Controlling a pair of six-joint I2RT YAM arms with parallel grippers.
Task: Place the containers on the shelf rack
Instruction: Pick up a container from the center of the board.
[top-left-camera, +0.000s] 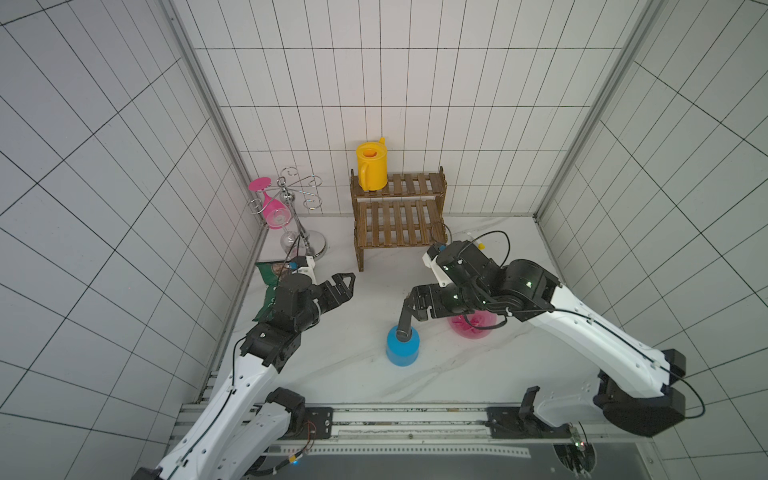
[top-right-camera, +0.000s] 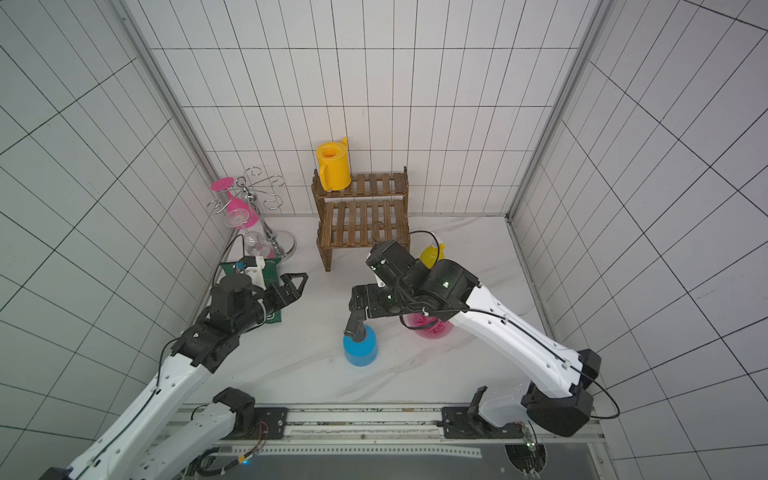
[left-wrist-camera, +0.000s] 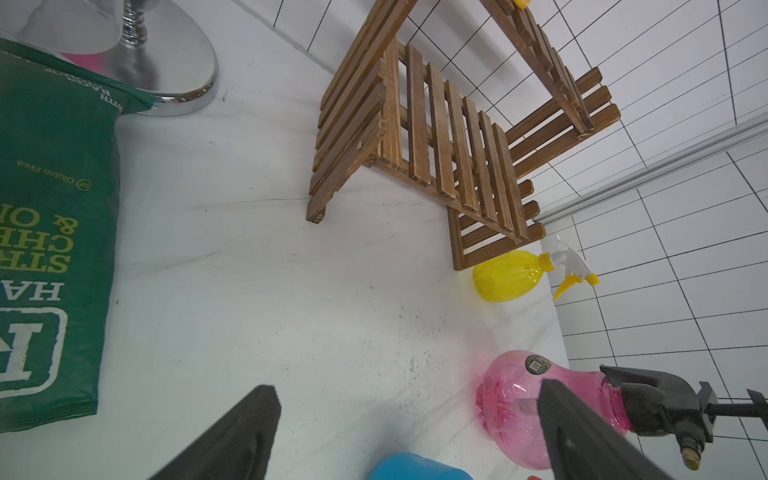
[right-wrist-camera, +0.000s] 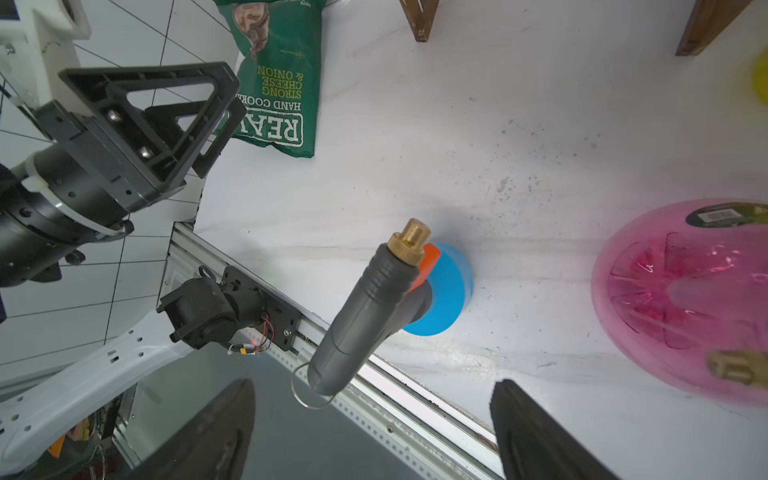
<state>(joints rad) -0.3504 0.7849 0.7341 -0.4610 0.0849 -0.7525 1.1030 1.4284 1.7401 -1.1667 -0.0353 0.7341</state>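
My right hand (right-wrist-camera: 372, 384) hangs with fingers apart either side of the blue bottle (top-left-camera: 402, 349), its grey sprayer (right-wrist-camera: 374, 307) clear of both, a gap only the right wrist view shows. My left hand (top-left-camera: 348, 281) is spread and empty above the bench (top-left-camera: 353, 374). The yellow watering can (top-left-camera: 372, 166) stands on the upper tier of the shelf rack (top-left-camera: 395, 224). The small yellow bottle (left-wrist-camera: 507, 276) beside the rack is plain in the left wrist view.
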